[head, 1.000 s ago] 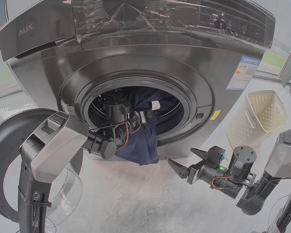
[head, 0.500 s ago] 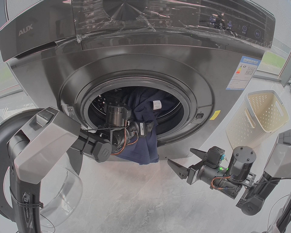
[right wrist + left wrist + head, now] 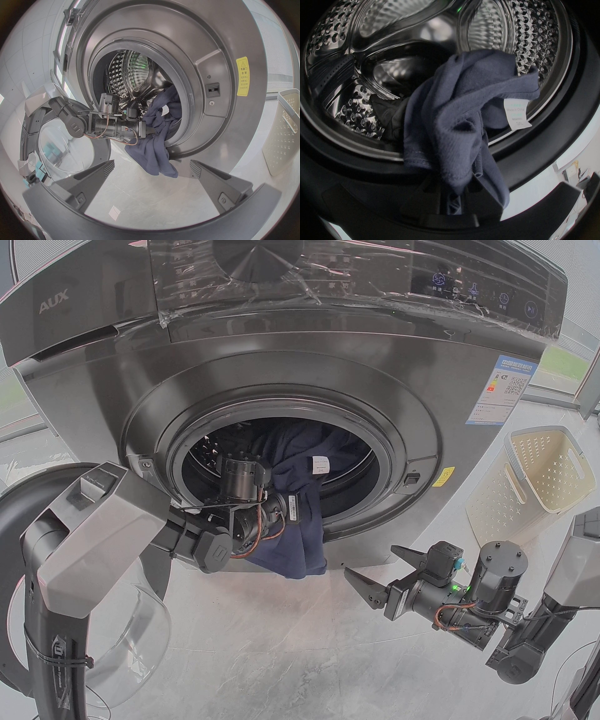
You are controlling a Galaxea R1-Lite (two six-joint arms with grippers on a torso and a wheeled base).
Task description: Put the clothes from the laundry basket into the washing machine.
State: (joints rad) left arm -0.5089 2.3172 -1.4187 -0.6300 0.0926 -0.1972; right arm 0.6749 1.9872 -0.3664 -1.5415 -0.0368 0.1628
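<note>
This was a place for washing clothes, a bright laundry room. A big grey washing machine (image 3: 281, 365) stood on a smooth grey stone floor (image 3: 281, 646), with its round glass door (image 3: 125, 627) swung open. Blue clothes (image 3: 300, 540) hung out of it. A cream laundry basket (image 3: 500, 496) sat beside it. The wall (image 3: 28, 40) had white tiles. Clear plastic wrap (image 3: 350, 277) and a paper label (image 3: 502, 390) were on the machine, like on a new one.
</note>
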